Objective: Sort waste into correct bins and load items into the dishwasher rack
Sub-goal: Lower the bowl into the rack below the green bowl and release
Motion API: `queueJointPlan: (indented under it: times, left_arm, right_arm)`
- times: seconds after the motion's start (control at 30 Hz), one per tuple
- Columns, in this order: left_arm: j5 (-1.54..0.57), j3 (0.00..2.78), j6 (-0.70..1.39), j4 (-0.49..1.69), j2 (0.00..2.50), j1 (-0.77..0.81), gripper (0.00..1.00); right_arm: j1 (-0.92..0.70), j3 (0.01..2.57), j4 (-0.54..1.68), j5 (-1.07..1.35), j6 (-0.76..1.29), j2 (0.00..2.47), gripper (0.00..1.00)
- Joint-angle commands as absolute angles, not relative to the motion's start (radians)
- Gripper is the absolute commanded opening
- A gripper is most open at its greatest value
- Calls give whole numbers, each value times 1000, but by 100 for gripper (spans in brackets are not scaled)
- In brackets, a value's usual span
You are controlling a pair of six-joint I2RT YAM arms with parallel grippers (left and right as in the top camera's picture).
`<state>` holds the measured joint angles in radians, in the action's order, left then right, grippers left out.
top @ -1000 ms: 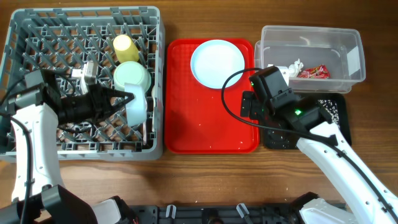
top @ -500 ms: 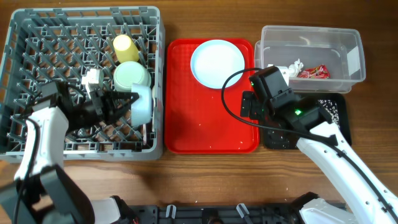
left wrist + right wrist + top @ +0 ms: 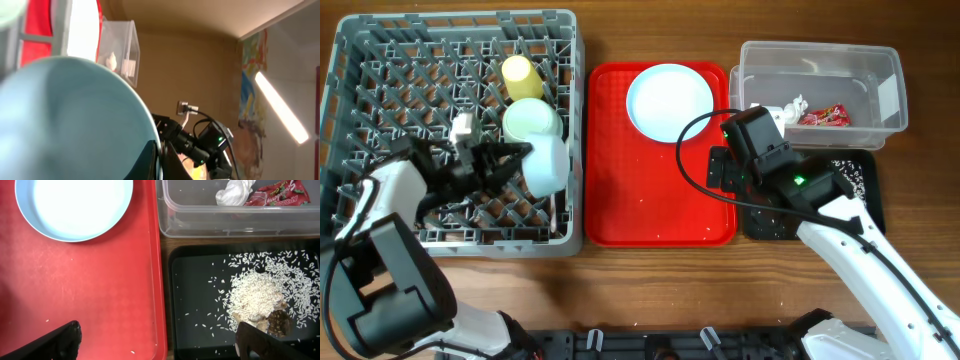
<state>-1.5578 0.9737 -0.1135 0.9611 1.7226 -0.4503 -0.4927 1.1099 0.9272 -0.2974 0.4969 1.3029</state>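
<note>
My left gripper [image 3: 525, 153] is shut on the rim of a pale blue bowl [image 3: 548, 165] that stands on edge in the grey dishwasher rack [image 3: 380, 60]. In the left wrist view the bowl [image 3: 70, 115] fills the lower left of the frame and the rim is pinched between the dark fingers of the left gripper [image 3: 161, 150]. A second bowl [image 3: 530, 120] and the yellow cup [image 3: 518, 70] sit just behind. The pale blue plate [image 3: 670, 100] lies on the red tray [image 3: 650, 200]. My right gripper [image 3: 160, 345] is open, straddling the red tray's edge and the black tray [image 3: 200, 310], which holds rice scraps [image 3: 255, 297].
The clear tub [image 3: 865, 70] at the back right holds the white tissue [image 3: 235, 192] and the red wrapper [image 3: 277, 192]. Stray rice grains dot the red tray [image 3: 100, 280]. My right arm covers most of the black tray [image 3: 865, 185] in the overhead view.
My left arm has swung its elbow down and to the left, and the gripped bowl has shifted slightly right in the rack. The right arm has not moved.
</note>
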Motion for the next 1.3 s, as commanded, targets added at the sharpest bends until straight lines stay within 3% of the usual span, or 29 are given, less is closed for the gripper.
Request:
queueJointPlan:
  times: [0.0,0.33,0.73,0.87,0.93,1.03,1.07,1.17,1.27]
  left_arm:
    - [-1578,975,-96,992,1734,-505,4]
    - [-1576,975,-133,1041,1702,-499,4]
    - [-1242,975,-134,1021,1702,-561,4]
    - [-1232,975,-134,1021,1702,-596,6]
    - [-1232,975,-134,1021,1702,-616,18]
    - [-1232,976,-122,1021,1702,-625,76]
    - [-1232,977,-122,1021,1701,-625,84]
    - [-1232,1005,-108,1030,1693,-625,89]
    - [-1221,1087,-96,1079,1653,-625,84]
  right_arm:
    - [-490,1120,927,-320,498,1303,100]
    - [-490,1120,927,-320,497,1303,100]
    - [-490,1120,927,-320,498,1303,100]
    - [-490,1120,928,-320,498,1303,100]
    - [-490,1120,927,-320,498,1303,100]
    - [-490,1120,927,-320,498,1303,100]
    - [-490,1120,927,-320,498,1303,100]
    - [-490,1120,928,-320,498,1303,100]
    - [-490,1120,927,-320,498,1303,100]
